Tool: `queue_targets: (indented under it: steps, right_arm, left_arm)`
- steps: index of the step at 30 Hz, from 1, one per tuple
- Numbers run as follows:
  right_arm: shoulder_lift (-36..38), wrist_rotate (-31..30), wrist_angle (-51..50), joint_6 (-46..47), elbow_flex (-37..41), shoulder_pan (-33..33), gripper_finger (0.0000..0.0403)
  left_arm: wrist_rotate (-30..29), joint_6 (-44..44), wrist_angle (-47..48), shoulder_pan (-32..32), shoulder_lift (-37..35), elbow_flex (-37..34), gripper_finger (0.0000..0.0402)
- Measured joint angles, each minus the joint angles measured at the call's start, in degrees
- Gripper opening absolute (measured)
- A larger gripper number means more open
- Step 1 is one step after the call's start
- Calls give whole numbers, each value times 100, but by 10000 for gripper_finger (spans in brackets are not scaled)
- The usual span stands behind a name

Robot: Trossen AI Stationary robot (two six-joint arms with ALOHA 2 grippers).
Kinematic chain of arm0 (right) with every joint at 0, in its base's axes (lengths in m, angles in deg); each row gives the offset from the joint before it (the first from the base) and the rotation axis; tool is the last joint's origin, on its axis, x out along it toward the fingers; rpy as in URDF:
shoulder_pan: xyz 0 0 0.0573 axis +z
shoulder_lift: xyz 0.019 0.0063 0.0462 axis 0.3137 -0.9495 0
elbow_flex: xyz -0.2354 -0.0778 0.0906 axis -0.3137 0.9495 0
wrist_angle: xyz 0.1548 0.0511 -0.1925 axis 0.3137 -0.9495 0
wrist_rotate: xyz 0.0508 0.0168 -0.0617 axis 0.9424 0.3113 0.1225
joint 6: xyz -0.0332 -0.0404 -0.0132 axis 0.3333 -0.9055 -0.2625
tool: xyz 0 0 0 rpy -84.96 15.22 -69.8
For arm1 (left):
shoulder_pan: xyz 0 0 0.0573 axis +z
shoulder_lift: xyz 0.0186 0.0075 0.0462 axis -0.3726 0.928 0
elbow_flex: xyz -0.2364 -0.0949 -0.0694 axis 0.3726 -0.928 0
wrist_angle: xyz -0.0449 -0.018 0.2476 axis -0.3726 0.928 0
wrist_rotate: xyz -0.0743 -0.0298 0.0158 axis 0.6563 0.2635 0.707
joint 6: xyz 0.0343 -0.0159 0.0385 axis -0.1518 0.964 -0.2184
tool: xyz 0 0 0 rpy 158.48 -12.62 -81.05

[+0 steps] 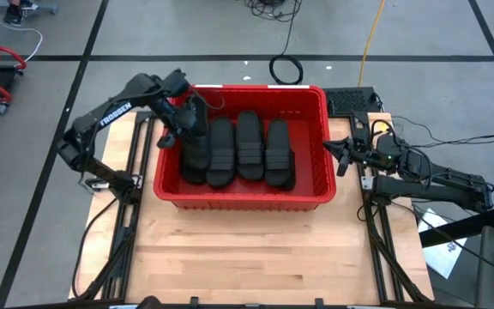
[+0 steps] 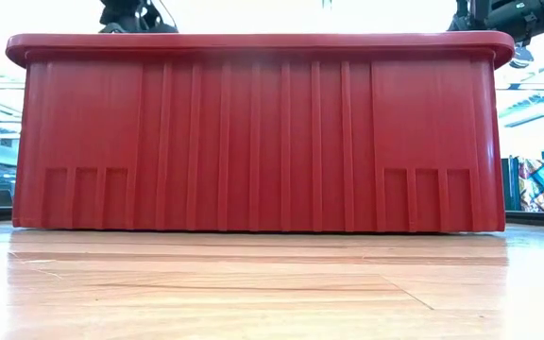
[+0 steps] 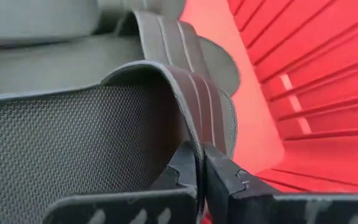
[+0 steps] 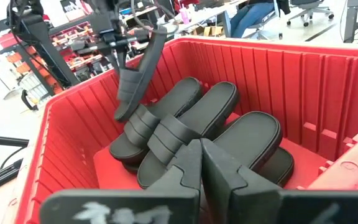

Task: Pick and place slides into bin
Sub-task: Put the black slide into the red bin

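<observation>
Sitting on the pale wooden bench (image 1: 230,249), the red bin (image 1: 240,199) is a deep rectangular basket with a thick rim and ribbed walls. Black rubber slides (image 1: 238,150) lie inside it, side by side with some stacked on others, their long oval soles running front to back and their wide ribbed straps facing up.

The left claw (image 3: 201,180) hangs over the bin's far left corner, pinched shut on the strap of one slide (image 4: 138,78) — in the right wrist view this sandal dangles tilted, its lower end touching or nearly touching the pile below. Close up, its strap shows raised ridges and its sole a fine woven-looking texture.

The right claw (image 4: 201,162) waits just outside the bin's right wall, fingers pressed together and holding nothing, pointed toward the sandals.

From bench height only the bin's near wall shows — solid red with vertical ribs and small recessed panels near the base.
</observation>
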Motion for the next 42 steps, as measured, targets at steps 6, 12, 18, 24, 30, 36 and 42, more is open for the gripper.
queue_targets:
  steps: [6,12,18,24,30,36,42]
  right_arm:
    - [0,2,0,2,0,0,0]
    - [0,2,-2,2,0,0,0]
    - [0,2,-1,8,0,0,0]
    - [1,-8,0,111,0,0,0]
    - [1,-20,5,155,0,0,0]
    - [2,-17,12,157,0,2,0]
    - [2,-10,13,157,0,2,0]
  left_arm:
    - [128,-169,245,88,-2,-479,0]
    - [87,-549,290,146,-2,-669,0]
    - [153,-765,52,418,412,-832,0]
    - [350,-819,-206,525,890,-850,0]
    - [296,-709,-351,541,1146,-846,2]
    - [-209,-72,-910,634,1154,-852,30]
    - [-214,281,-1002,831,1151,-719,79]
